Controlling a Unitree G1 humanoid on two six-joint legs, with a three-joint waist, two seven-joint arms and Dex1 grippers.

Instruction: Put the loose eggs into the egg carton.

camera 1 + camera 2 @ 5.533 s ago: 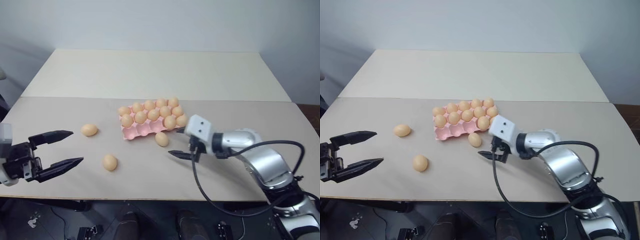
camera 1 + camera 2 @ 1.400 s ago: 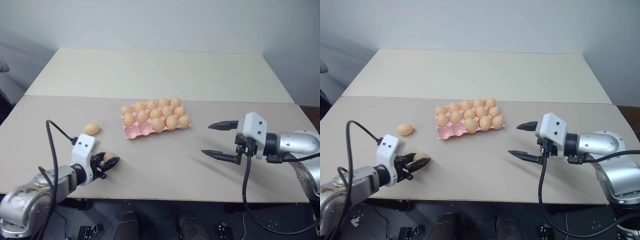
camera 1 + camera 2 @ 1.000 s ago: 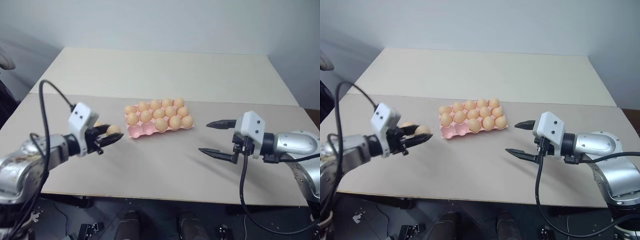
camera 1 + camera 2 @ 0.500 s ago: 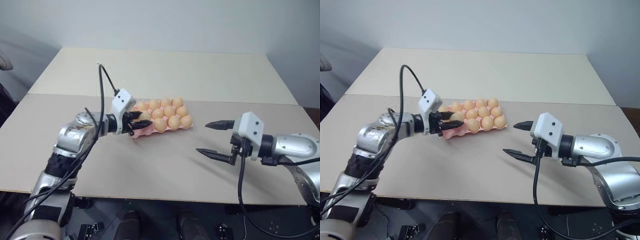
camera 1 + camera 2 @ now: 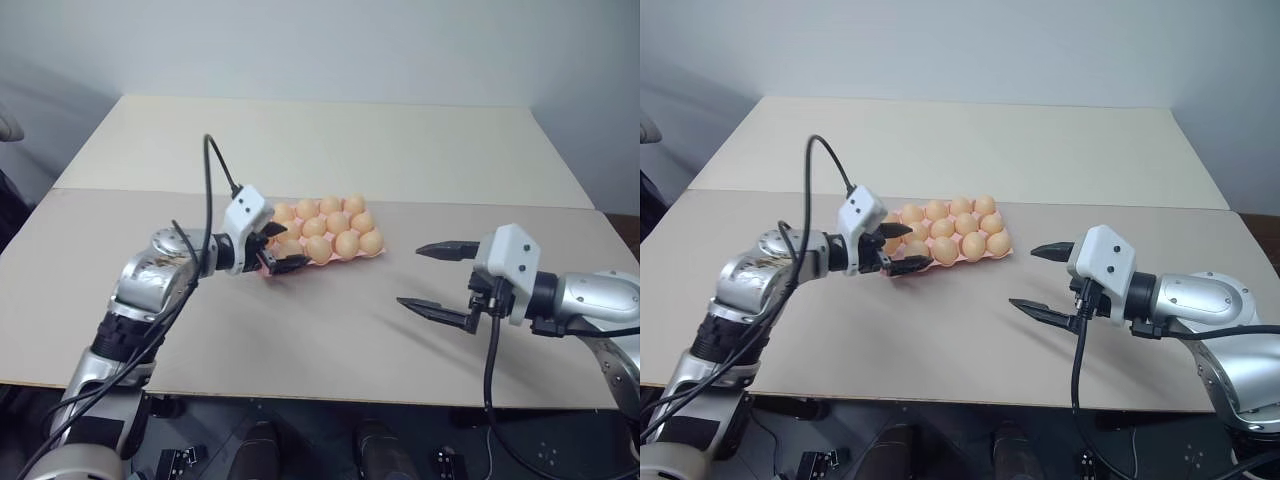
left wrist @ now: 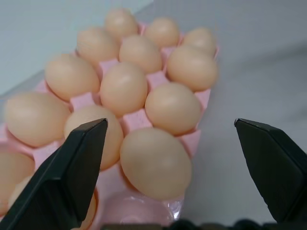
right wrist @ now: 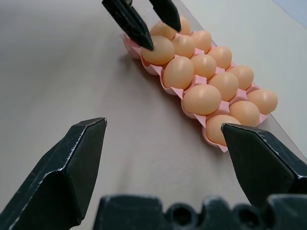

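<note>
The pink egg carton (image 6: 82,100) lies mid-table, most of its cups filled with tan eggs. My left gripper (image 5: 298,245) hovers at its near-left end, open, its fingers (image 6: 72,177) spread either side of an egg (image 6: 155,163) that rests in a front-row cup. One empty cup (image 6: 139,211) lies just to the left of that egg. My right gripper (image 5: 408,275) is open and empty above the bare table, well to the right of the carton (image 7: 189,114). The loose eggs are out of view; the left arm covers the table to the carton's left.
The carton sits near the seam between the near tabletop (image 5: 330,330) and a second table (image 5: 320,140) behind it. A black cable (image 5: 212,165) loops above the left forearm. In the right wrist view the left gripper's fingers (image 7: 128,20) show at the carton's far end.
My left gripper carried an egg from the table's left side to the carton's left end and opened; the egg now rests in a cup. The right arm rose and shifted a little.
</note>
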